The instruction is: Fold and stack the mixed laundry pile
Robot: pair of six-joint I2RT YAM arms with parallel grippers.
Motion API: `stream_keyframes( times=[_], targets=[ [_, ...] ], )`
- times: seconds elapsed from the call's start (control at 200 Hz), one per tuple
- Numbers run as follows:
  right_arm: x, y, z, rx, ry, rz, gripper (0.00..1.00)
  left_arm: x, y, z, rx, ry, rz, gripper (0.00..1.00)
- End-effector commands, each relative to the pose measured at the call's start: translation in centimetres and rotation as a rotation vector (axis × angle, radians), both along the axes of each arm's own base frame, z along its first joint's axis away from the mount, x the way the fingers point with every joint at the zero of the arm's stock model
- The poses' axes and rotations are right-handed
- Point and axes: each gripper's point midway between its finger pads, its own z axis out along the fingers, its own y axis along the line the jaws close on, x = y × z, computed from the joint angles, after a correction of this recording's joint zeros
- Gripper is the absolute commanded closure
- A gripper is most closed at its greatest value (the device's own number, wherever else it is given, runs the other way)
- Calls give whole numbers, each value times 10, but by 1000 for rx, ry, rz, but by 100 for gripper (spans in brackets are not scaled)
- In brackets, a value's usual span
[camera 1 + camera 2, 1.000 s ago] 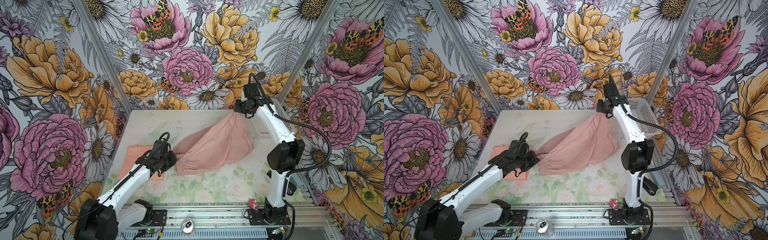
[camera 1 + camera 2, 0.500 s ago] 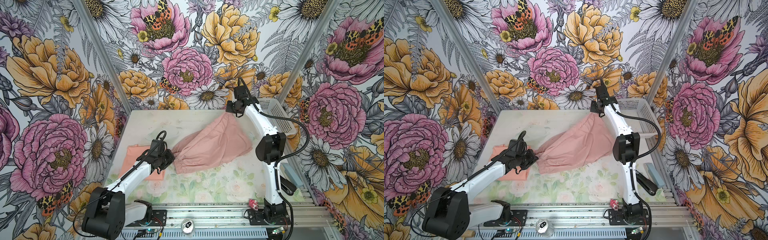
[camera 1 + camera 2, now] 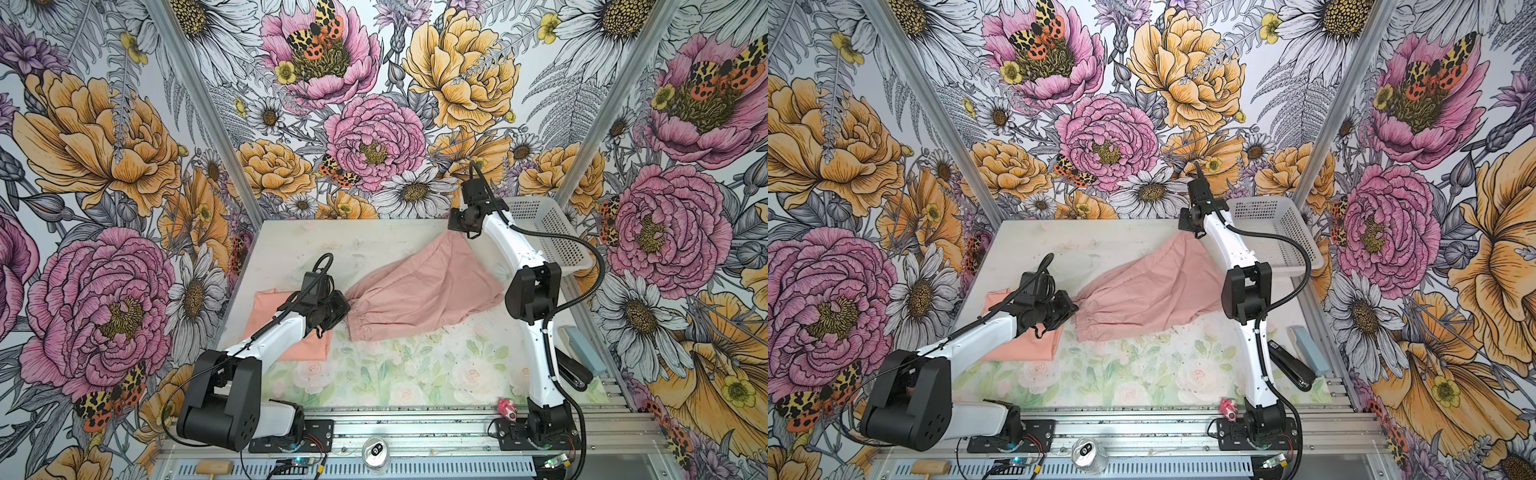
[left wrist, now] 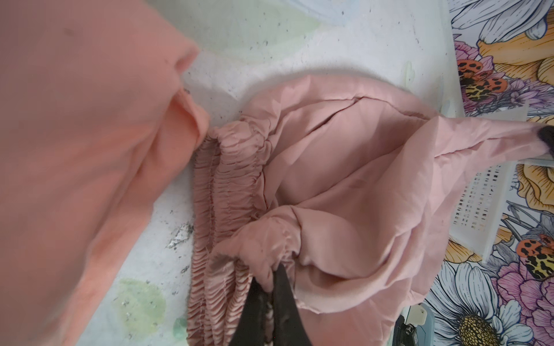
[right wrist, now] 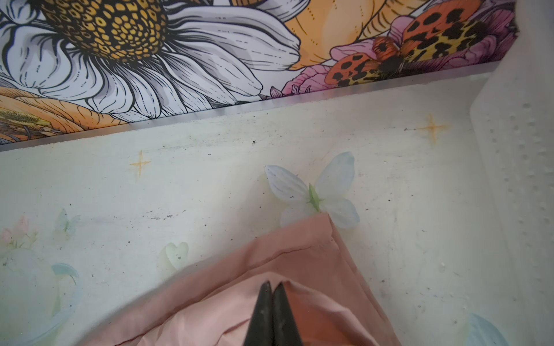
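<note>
The dusty-pink garment (image 3: 419,291) (image 3: 1150,291) lies stretched across the middle of the table, its gathered edge (image 4: 227,179) toward the left. My left gripper (image 3: 343,309) (image 3: 1073,309) (image 4: 271,281) is shut on a bunch of that gathered edge. My right gripper (image 3: 455,232) (image 3: 1185,230) (image 5: 272,284) is shut on the garment's far corner, lifted just off the table near the back wall. The peach-orange T-shirt (image 3: 266,303) (image 3: 1034,345) (image 4: 75,149) lies folded flat at the left, partly under my left arm.
A white perforated basket (image 3: 552,232) (image 3: 1275,232) stands at the back right, close to my right arm. A black stapler (image 3: 575,372) and a blue-grey block (image 3: 582,345) lie at the right edge. A can (image 3: 376,453) and a small pink object (image 3: 508,409) sit on the front rail.
My right gripper has carried the pink corner leftward along the back of the table. The left gripper has kept its hold near the same spot, while its elbow has moved in toward the table.
</note>
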Motion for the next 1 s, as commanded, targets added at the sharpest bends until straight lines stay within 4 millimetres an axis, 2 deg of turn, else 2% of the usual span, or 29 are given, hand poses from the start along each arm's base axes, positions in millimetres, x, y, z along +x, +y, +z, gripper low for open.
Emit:
stream_keyframes(
  times=[0.0,0.105,0.225,0.31,0.365,0.43,0.59,0.741,0.896,0.996],
  targets=[
    [12,2,4,-14,-47,6,100,20,6,13,7,-75,10,100],
    [13,1,2,-17,-46,8,100,24,7,10,5,-78,17,100],
    [13,0,-1,-18,-42,7,100,26,10,11,15,-78,26,68],
    [13,0,0,-18,-43,7,100,24,16,20,38,-97,47,49],
    [13,0,2,-17,-46,8,100,21,22,30,61,-119,66,41],
    [13,0,1,-16,-46,8,100,16,29,43,88,-144,83,37],
    [13,1,3,-12,-48,7,100,-1,35,61,131,-181,93,38],
    [13,0,5,-15,-54,7,100,-12,8,57,129,-168,-11,49],
    [13,0,1,-12,-45,10,100,-4,-24,49,115,-163,-127,52],
    [13,2,-2,-10,-39,13,100,9,-32,51,114,-179,-143,52]
  ],
)
